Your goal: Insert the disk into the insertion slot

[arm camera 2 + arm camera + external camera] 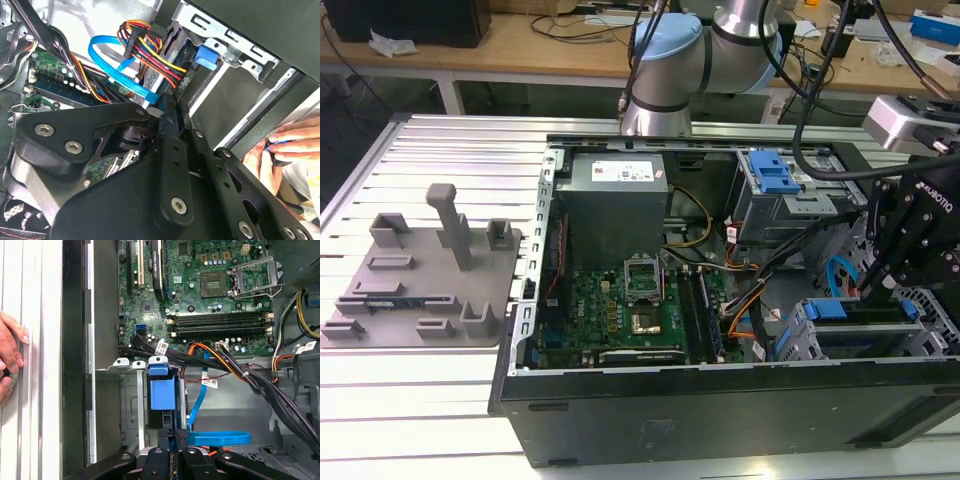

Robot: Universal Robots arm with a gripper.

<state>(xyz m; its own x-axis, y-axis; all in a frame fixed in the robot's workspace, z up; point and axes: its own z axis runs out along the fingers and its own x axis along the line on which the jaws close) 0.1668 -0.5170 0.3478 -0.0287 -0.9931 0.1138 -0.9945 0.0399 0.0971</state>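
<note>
the arm is your usual silver tubing with pale blue caps on chunky grey joints and black cables looping off it, and the gripper is all matte black, white lettering on its body, flat linkage bars dotted with shiny silver screws.

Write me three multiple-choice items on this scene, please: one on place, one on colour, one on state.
1. The gripper is at: A a drawer; B the cage; C a shelf.
2. The flat cable by the cage is: A red; B blue; C green.
3. The case is: A closed; B open; C upright.
Key: B, it hangs at the cage's rim; B, a bright blue band; B, the motherboard lies exposed.
</note>
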